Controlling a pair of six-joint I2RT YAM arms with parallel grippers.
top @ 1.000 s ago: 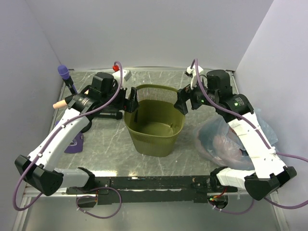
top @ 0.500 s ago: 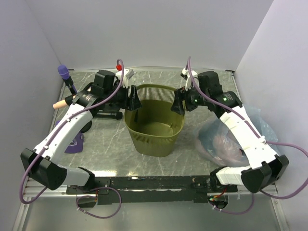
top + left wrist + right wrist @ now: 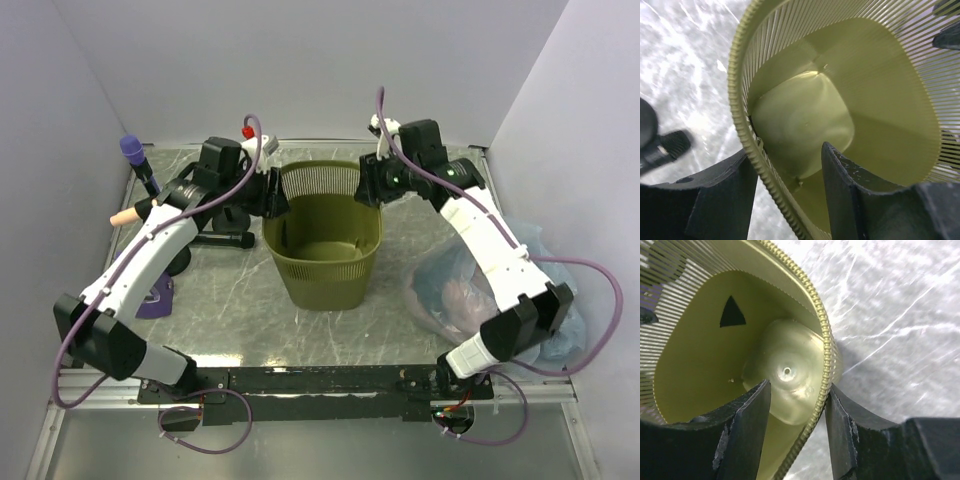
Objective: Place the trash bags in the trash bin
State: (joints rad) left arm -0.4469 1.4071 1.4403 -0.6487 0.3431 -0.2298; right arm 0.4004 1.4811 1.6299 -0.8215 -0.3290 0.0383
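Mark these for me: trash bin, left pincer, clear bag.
trash bin (image 3: 325, 285): top external view, on its front outer wall.
left pincer (image 3: 787, 155): left wrist view, midway between its fingertips, which straddle the bin's rim.
clear bag (image 3: 452, 298): top external view, on its pinkish middle.

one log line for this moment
trash bin: upright, empty | left claw: open, straddling left rim, one finger inside | right claw: open, straddling right rim, one finger inside

It was a robotics lab test cell: plain white walls (image 3: 300, 70) boxed in a marbled desk (image 3: 230, 305), and a cabled left arm (image 3: 150, 250) and right arm (image 3: 490, 240) stood bolted to a black rail (image 3: 320, 380) at its near edge.
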